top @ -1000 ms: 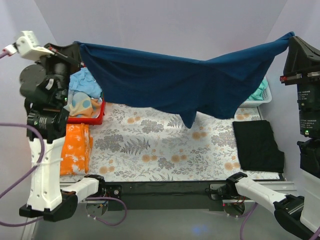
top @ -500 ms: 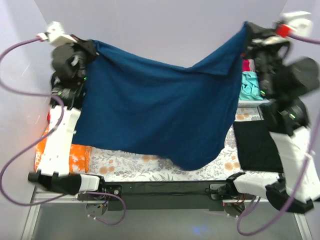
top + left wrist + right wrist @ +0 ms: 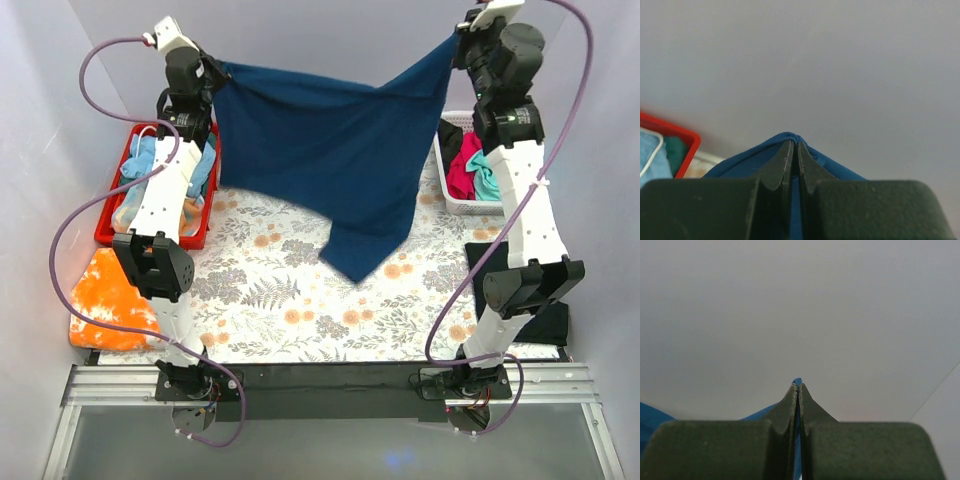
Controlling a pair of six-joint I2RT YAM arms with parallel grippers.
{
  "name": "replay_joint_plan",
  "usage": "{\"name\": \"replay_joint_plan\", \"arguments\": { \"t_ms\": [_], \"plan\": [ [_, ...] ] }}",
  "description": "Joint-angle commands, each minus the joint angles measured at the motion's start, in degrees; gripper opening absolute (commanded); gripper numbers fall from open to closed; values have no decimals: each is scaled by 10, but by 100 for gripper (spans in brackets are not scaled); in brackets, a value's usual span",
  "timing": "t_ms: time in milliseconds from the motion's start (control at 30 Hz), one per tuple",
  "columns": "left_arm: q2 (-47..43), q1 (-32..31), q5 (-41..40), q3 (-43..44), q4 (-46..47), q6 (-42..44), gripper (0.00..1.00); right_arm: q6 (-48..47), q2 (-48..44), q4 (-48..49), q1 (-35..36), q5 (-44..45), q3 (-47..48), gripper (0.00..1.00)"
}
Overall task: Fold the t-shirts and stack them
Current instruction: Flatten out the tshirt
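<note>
The navy-blue t-shirt hangs spread in the air over the far half of the table, its lowest corner near the middle. My left gripper is shut on its upper left corner, blue cloth showing between the jaws. My right gripper is shut on its upper right corner, a sliver of blue at the jaw tips. A folded black t-shirt lies at the right, partly hidden by the right arm. Magenta and teal shirts sit in a white basket. No chest print shows.
A red bin of mixed clothes stands at the back left. An orange patterned cloth lies at the near left. The floral tablecloth covers the table. Both arms stand tall at the sides.
Both arms have swung away toward the back wall, carrying the navy shirt down and back. The shirt now hangs farther off, and the table front shows again.
</note>
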Motion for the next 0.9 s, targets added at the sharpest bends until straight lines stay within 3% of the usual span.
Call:
{"name": "replay_joint_plan", "arguments": {
  "t_ms": [0,133,233,300,333,367,533,600,733,867],
  "plan": [
    [-41,4,2,92,47,10,0,12,-57,108,-18,-58,75,1],
    [-95,4,8,46,77,16,0,8,-116,118,-26,-62,36,1],
    [-154,4,20,-82,109,12,0,16,-198,143,-26,-62,-117,1],
    [-193,4,25,-157,123,8,0,28,-243,160,-27,-62,-271,1],
    [-202,4,29,-244,125,5,0,47,-288,162,-26,-62,-321,1],
    [-213,4,31,-286,128,-11,0,58,-310,164,-26,-62,-434,1],
    [-255,3,52,-605,162,-99,0,168,-463,166,-22,-56,-747,1],
    [-261,1,48,-672,169,-144,0,223,-532,145,-18,-49,-867,1],
    [-291,-15,-11,-796,145,-216,0,277,-643,66,5,16,-969,1],
    [-363,-33,-39,-890,145,-271,0,296,-723,-42,5,48,-982,1]
  ]
}}
